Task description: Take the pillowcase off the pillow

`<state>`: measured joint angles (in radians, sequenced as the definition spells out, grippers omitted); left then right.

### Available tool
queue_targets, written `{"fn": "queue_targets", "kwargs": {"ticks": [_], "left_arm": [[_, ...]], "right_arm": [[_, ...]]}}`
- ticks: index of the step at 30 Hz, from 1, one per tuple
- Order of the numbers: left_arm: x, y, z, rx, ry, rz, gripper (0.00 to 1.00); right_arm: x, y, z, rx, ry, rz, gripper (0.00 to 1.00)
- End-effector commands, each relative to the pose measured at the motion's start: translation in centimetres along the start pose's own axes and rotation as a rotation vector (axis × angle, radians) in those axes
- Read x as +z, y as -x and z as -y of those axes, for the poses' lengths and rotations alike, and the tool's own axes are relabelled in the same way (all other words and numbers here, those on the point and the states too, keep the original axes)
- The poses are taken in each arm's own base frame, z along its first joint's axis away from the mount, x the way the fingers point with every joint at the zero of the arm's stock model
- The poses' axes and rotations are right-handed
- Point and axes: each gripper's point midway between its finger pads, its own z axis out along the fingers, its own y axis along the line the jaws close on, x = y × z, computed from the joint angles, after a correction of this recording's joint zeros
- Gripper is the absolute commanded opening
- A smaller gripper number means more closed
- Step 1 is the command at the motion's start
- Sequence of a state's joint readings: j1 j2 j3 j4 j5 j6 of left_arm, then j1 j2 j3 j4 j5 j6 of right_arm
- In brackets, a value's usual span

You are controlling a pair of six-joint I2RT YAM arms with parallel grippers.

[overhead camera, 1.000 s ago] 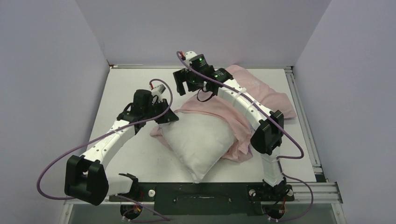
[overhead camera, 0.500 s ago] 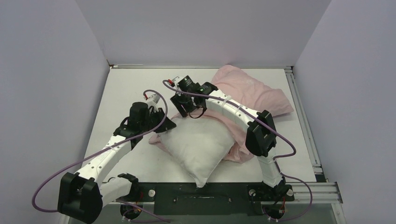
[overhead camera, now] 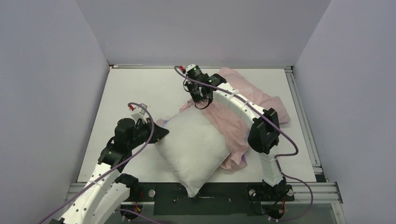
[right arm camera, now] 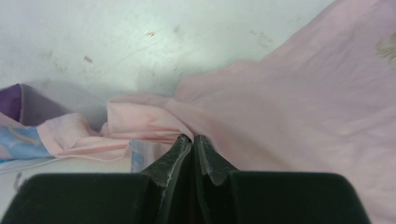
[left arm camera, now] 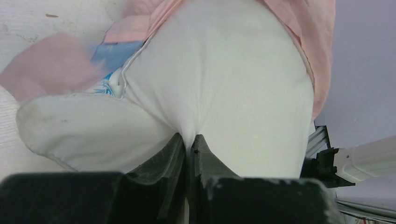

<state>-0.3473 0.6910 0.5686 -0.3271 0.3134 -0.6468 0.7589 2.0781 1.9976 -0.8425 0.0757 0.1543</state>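
1. I see the left jaws clenched on a pinch of the pillow (left arm camera: 224,84).
2. I see the right jaws clamped on a pillowcase (right arm camera: 289,93) fold.
3. The pillow lies mid-worktop (overhead camera: 140,88), with the pillowcase bunched along its far-right side.

We found the pillow (overhead camera: 196,144) lying at the front middle of the table (overhead camera: 135,88), one corner pointing at the near edge. The pillowcase (overhead camera: 252,88) lay behind it and to its right, still wrapping the pillow's far-right side. The left gripper (left arm camera: 189,140) pinched the pillow's left end. The right gripper (right arm camera: 192,138), behind the pillow, pinched a pillowcase fold.
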Motion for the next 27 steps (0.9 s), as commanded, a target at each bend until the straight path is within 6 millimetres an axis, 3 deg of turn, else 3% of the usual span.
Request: {"fn": "queue_targets", "kwargs": {"ticks": [1,5,8,11,13,17,21,25,27], "left_arm": [[-2.3,-0.3,-0.5,-0.012,0.062,0.011,0.00],[-3.6,0.4,0.6,-0.010,0.037,0.045,0.00],[-4.8,0.9,1.2,-0.004,0.030,0.074,0.00],[-6.1,1.7,1.5,0.014,0.048,0.107,0.00],[-6.8,2.3,1.1,0.032,0.084,0.136,0.00],[-6.6,3.2,-0.9,0.071,0.186,0.178,0.00],[-4.7,4.0,-2.4,0.101,0.246,0.179,0.00],[-2.8,6.3,-3.1,0.140,0.328,0.161,0.00],[-2.5,7.9,-2.6,0.165,0.341,0.166,0.05]], "right_arm": [[-5.4,6.8,12.8,0.246,-0.277,0.237,0.05],[-8.0,8.6,17.9,0.416,-0.297,0.364,0.05],[-9.1,8.6,21.2,0.525,-0.318,0.411,0.05],[-10.0,8.0,23.8,0.603,-0.341,0.450,0.05],[-9.5,7.6,24.4,0.625,-0.326,0.455,0.05],[-6.2,6.5,23.0,0.610,-0.240,0.390,0.05],[-3.8,6.7,20.1,0.594,-0.077,0.365,0.09],[-4.6,7.9,18.2,0.572,0.017,0.384,0.23],[-5.8,8.4,17.1,0.555,0.048,0.400,0.32]]}}
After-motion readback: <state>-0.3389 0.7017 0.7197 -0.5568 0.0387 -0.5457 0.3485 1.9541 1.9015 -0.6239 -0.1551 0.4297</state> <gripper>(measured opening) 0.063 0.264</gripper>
